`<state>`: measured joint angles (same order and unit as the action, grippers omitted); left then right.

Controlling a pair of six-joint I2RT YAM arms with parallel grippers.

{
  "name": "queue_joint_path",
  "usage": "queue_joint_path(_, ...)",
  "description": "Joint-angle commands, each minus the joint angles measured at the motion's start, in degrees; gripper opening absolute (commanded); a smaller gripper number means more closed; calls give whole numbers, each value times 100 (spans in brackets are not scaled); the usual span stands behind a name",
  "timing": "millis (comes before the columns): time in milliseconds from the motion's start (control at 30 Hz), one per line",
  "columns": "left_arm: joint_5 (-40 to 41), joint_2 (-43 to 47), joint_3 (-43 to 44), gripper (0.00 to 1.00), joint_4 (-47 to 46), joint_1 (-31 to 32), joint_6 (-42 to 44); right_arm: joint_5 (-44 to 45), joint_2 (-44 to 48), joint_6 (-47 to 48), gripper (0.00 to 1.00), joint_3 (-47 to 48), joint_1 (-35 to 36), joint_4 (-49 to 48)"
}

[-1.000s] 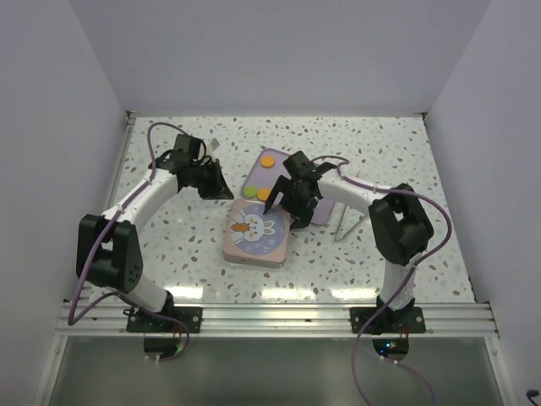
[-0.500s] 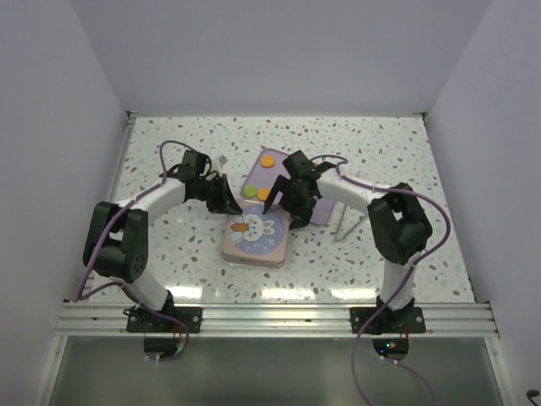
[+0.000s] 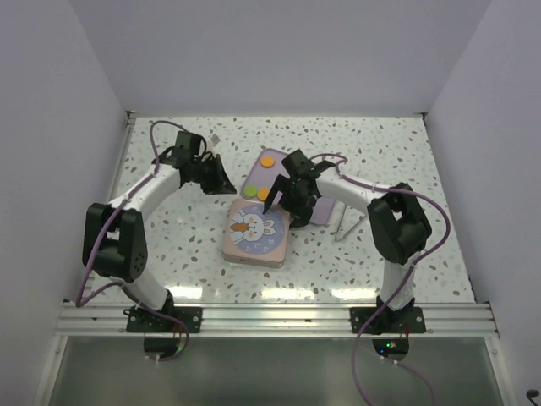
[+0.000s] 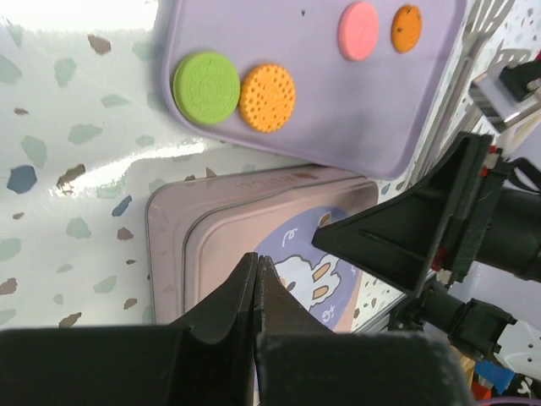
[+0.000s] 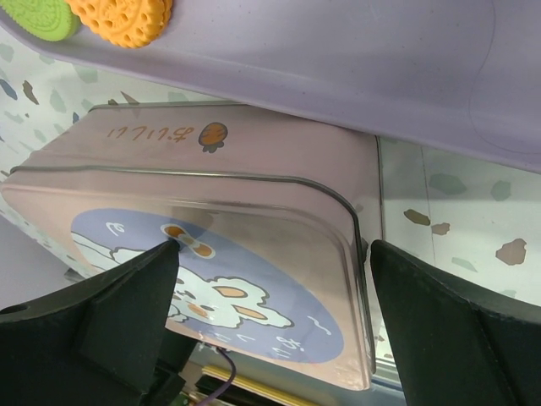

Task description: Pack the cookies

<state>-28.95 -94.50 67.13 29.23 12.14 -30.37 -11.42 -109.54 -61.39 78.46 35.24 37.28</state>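
The cookies lie on the lilac tray [image 3: 252,176]: one orange [image 3: 267,161] at its far end, a green [image 3: 254,191] and an orange [image 3: 263,194] at its near end. The left wrist view shows the green [image 4: 206,86], the orange [image 4: 267,97], a pink [image 4: 358,30] and a small orange cookie [image 4: 407,27]. A closed pink tin with a bunny lid [image 3: 257,231] sits just in front of the tray. My left gripper [image 3: 226,187] is shut and empty, left of the tray, pointing at the tin [image 4: 220,245]. My right gripper [image 5: 270,254] is open above the tin's far edge [image 5: 228,169].
A white slotted utensil [image 3: 345,222] lies right of the tray, partly under my right arm. White walls close the table on three sides. My two grippers are close together over the tin and the tray.
My left gripper reached in toward the tin's far left corner, then drew back up and to the left. The right arm has hardly moved.
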Motion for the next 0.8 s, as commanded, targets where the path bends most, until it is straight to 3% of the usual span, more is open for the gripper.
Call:
queue_joint_path(0, 82, 221, 432, 0, 231, -115, 66, 518, -147, 100, 99, 205, -70, 218)
queue_joint_path(433, 12, 572, 564, 0, 258, -405, -92, 729, 503, 425, 99, 468, -351, 790)
queue_joint_path(567, -32, 696, 625, 0, 372, -528, -39, 589, 854, 924, 99, 785, -369, 869)
queue_joint_path(767, 118, 1240, 292, 0, 461, -590, 189, 833, 2189, 1804, 99, 865, -360, 939)
